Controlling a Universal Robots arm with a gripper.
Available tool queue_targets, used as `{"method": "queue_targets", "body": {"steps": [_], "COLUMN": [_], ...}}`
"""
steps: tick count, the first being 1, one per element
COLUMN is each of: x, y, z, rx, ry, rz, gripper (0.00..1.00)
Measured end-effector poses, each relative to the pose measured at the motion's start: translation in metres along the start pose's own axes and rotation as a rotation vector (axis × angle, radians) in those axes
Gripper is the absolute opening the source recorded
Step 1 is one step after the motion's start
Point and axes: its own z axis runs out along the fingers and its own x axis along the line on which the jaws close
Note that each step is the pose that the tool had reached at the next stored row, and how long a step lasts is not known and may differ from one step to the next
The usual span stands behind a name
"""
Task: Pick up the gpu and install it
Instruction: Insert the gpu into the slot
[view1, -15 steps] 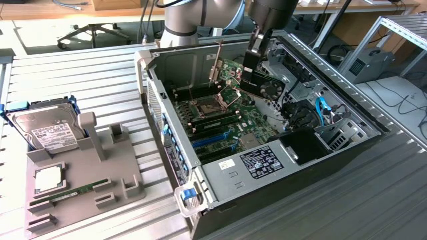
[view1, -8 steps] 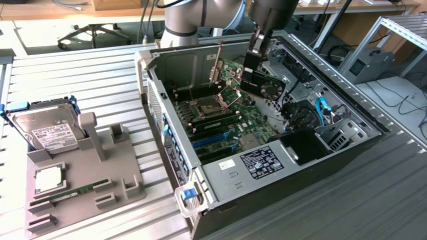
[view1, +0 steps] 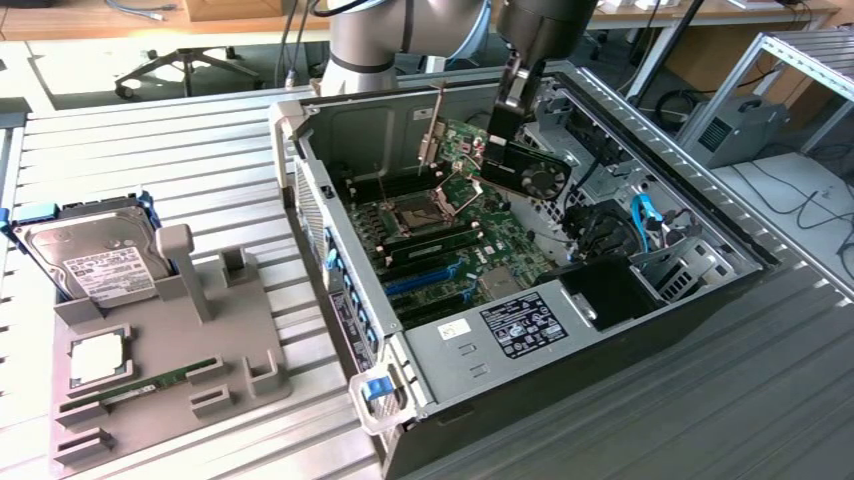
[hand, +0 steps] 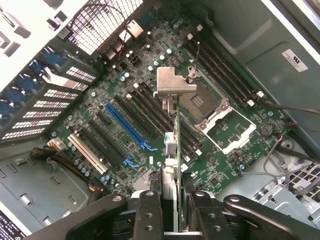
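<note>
Black fingers (hand: 150, 212) of the gripper (hand: 172, 199) are clamped on the gpu (hand: 173, 145), a green card with a black fan shroud and a silver end bracket. The card is held edge-down so its connector faces the green motherboard (hand: 150, 65). It hangs inside the open grey computer case (view1: 310, 190), above the long slots and probably clear of them, though the angle is poor. The case lies on its side on a ribbed metal table (view1: 174, 160), open to reach from above. A grey parts holder (view1: 174, 345) nearby props a silver hard drive (view1: 100, 262) upright, and an office chair (view1: 187, 62) stands behind.
</note>
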Motion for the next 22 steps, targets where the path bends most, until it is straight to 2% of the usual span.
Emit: {"method": "queue_targets", "body": {"steps": [22], "x": [0.0000], "y": [0.0000], "z": [0.0000], "rx": [0.0025], "ry": [0.0008], "rz": [-0.053], "gripper": [0.27]}}
